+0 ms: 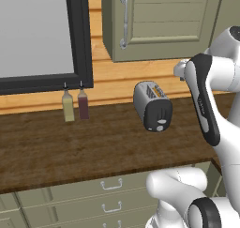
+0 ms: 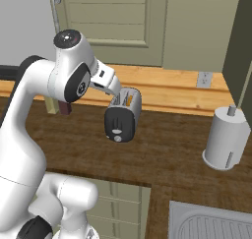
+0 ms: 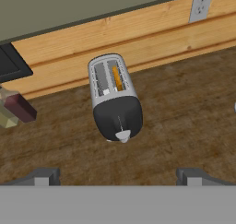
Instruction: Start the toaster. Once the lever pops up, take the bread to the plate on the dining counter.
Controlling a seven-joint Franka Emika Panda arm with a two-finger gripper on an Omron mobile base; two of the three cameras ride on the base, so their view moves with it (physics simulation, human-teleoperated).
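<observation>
The long wooden counter (image 1: 70,147) runs under a cabinet (image 1: 159,20), and the robot's arm (image 1: 204,100) hangs high over it. Off to the side stands a pale paper-towel holder (image 2: 226,139), and two small bottles (image 1: 75,105) sit against the back wall. The toaster (image 3: 115,98) stands alone mid-counter, black end face towards the arm, its lever (image 3: 123,136) low on that face. The bread (image 3: 117,78) shows as an orange edge in one slot. The pincer (image 3: 117,176) is spread as wide as it goes, holding nothing, well back from the toaster. I'd say the risk is the press itself: the lever is small, and a finger (image 3: 44,177) coming down off-line could shove the light toaster along the counter instead.
</observation>
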